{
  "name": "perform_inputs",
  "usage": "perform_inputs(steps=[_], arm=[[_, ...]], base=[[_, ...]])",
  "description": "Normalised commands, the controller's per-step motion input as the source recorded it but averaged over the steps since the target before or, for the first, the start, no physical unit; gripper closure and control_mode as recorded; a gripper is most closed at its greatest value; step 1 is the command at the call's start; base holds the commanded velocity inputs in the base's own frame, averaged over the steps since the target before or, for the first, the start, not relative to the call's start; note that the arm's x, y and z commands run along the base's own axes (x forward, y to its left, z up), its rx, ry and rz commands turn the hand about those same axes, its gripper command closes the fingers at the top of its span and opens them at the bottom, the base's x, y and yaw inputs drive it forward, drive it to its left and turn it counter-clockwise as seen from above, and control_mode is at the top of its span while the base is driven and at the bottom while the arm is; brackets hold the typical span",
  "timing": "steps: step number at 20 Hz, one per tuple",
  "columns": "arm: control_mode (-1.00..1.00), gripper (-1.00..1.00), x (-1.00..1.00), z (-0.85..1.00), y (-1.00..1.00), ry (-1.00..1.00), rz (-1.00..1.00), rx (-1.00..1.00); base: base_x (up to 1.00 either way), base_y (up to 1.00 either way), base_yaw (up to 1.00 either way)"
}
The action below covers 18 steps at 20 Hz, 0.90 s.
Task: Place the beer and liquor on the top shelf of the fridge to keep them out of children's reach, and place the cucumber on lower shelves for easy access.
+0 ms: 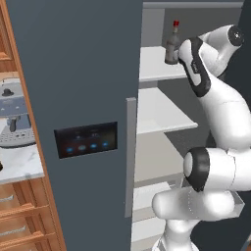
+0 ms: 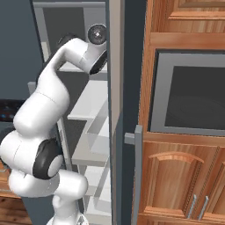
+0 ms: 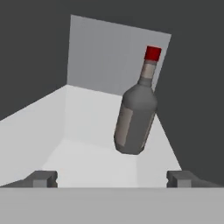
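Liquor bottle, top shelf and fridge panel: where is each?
Liquor [image 3: 135,120]: hand view, on its grey body.
Top shelf [image 1: 153,66]: left base view, on its bare white board.
Panel [image 1: 86,139]: left base view, on its black face.

One bottle on show, red cap, standing ahead of the fingers and a touch toward the right one. Two fingertips, spread wide, nothing between them. One fridge, one handle on its door, one black panel with four blue lights. Inside, count the white shelves: two clear boards up high, more pale levels below, their number hard to tell. One coffee machine off on the counter. One oven, set in the wood.
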Motion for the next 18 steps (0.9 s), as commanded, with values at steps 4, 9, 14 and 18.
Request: perform_inputs(steps=[4, 9, 14, 18], arm=[[-1.0, -1.0, -0.93, -0.14, 0.76, 0.03, -0.08, -0.07], [-1.0, -1.0, -1.0, -0.19, 0.51, 0.04, -0.11, -0.04], [-1.0, -1.0, -0.99, -0.13, 0.26, 0.06, -0.1, -0.01], [-1.0, -1.0, -0.96, -0.02, 0.09, 0.08, -0.05, 0.0]], base=[[0.0, 0.0, 0.0], [0.0, 0.0, 0.0], [0.0, 0.0, 0.0], [0.0, 0.0, 0.0]])
